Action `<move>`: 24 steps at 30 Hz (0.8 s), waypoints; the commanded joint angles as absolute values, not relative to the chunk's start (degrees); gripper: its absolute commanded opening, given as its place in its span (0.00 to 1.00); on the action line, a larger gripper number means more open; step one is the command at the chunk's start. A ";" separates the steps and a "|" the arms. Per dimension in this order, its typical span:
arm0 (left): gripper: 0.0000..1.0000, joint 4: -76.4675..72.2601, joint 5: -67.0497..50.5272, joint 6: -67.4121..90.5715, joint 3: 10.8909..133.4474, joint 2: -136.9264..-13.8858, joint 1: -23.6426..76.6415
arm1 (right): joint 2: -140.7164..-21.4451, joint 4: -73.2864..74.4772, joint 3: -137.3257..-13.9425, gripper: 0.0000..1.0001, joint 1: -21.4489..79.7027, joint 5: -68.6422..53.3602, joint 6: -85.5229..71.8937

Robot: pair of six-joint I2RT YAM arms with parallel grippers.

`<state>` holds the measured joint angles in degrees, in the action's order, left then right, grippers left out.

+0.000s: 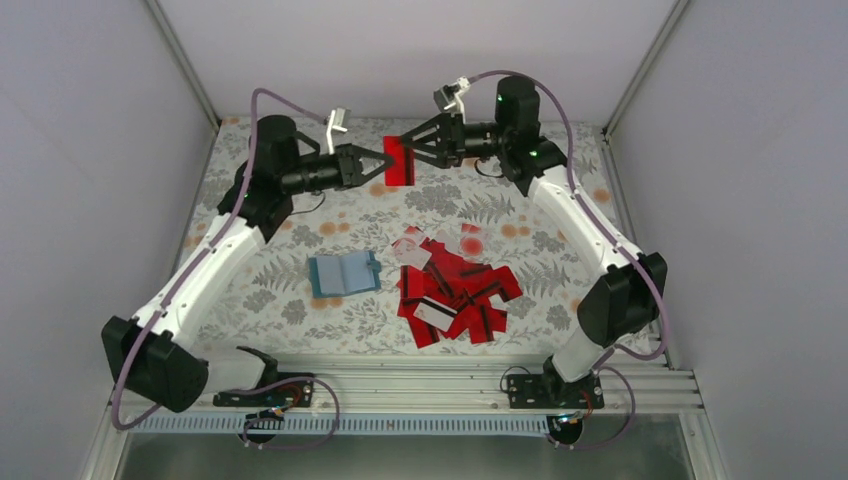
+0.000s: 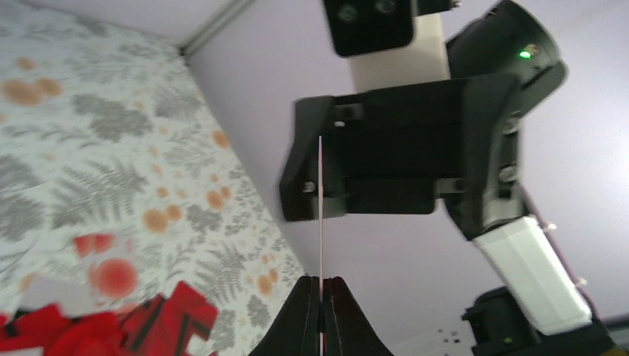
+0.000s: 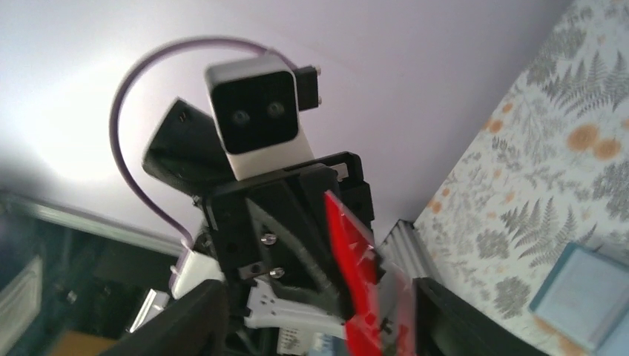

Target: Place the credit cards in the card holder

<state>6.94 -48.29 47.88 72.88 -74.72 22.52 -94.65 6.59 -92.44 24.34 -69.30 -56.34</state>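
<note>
Two arms reach over the far half of the bench (image 1: 560, 250), their tips meeting in the air. Between them is one red credit card (image 1: 398, 162), held upright and well above the floral cloth.

The left end effector (image 1: 386, 163) is clenched on this card. In its own wrist view the two fingers (image 2: 305, 311) pinch the near edge, and the card (image 2: 320, 200) shows edge-on as a thin pale line rising from them.

The right end effector (image 1: 410, 150) is released. Its two fingers (image 3: 189, 322) stand wide apart on either side of the card (image 3: 352, 267) without closing on it. Whether either finger touches the card cannot be told.

One card holder (image 1: 343, 273) lies opened flat on the bench, teal-blue, with both halves showing. It sits in the near middle, left of the loose cards and a little apart from them. The right wrist camera catches a corner of it (image 3: 586, 297) far below.

The remaining credit cards (image 1: 455, 295) lie in one overlapping heap to the right of the holder. They overlap too much for an exact count, though there are clearly more than ten. Most are red, several with a black stripe. Three show pale faces, one of them (image 1: 470, 243) at the far edge of the heap with a red spot.
</note>
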 commanded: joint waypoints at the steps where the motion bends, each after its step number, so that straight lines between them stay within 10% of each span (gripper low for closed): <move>1: 0.02 14.57 -45.24 44.18 67.99 -69.13 18.23 | -94.89 15.45 -93.47 0.70 24.96 -68.11 -48.43; 24: 0.03 30.95 -42.86 29.12 39.99 -51.89 -5.93 | -110.29 33.22 -94.83 0.99 31.69 -51.23 -29.27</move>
<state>29.93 -42.44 32.93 41.98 -52.14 -5.43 -107.63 30.13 -93.25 28.40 -54.22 -32.84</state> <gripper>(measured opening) 0.029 0.992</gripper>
